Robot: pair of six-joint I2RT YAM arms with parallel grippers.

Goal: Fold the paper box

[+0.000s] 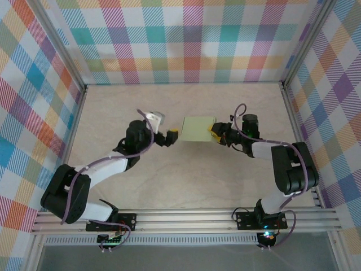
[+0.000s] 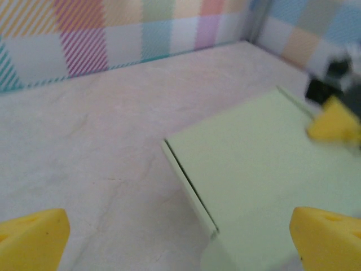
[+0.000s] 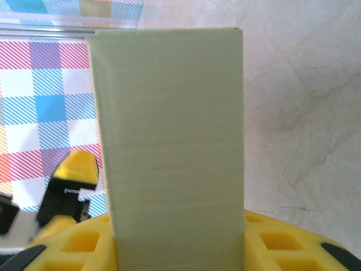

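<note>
Pastel plaid panels (image 1: 192, 39) wall in three sides of a pale marbled desk (image 1: 186, 186), where two black-and-white arms reach inward from the metal rail (image 1: 186, 217) at the near edge. The left arm (image 1: 90, 180) bends in from the left and the right arm (image 1: 290, 169) from the right, their wrists facing each other across the middle of the desk. Between them sits the paper box (image 1: 198, 128), a pale green rectangular piece with crisp edges, broad face up, near the desk's centre. The right tool (image 1: 214, 132) pinches the box's right end between its yellow fingers (image 3: 307, 228); in the right wrist view the card runs straight out of the grip. The left tool (image 1: 172, 137) sits just beside the box's left end, its yellow fingertips (image 2: 31, 240) spread wide and gripping nothing.
</note>
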